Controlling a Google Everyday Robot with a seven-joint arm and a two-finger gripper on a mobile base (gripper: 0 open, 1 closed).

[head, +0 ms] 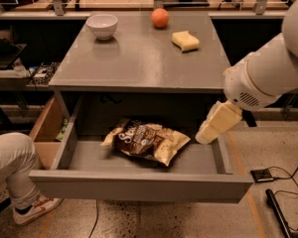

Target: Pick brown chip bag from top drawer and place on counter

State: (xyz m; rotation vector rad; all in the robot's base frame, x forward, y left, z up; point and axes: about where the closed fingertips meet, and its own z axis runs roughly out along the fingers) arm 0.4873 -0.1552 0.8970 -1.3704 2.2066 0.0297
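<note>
The brown chip bag (146, 140) lies flat in the middle of the open top drawer (139, 185), dark front with white lettering facing up. My gripper (204, 135), cream-coloured, hangs from the white arm (268, 73) at the right. It points down and to the left over the drawer's right side. It is a short way to the right of the bag and not touching it. The grey counter (139, 58) is above the drawer.
On the counter stand a white bowl (102, 25), an orange (160, 17) and a yellow sponge (185, 40). A wooden box (44, 133) sits left of the drawer. A person's leg and shoe (20, 182) are at the lower left. A black device (262, 175) and cables lie on the floor at the right.
</note>
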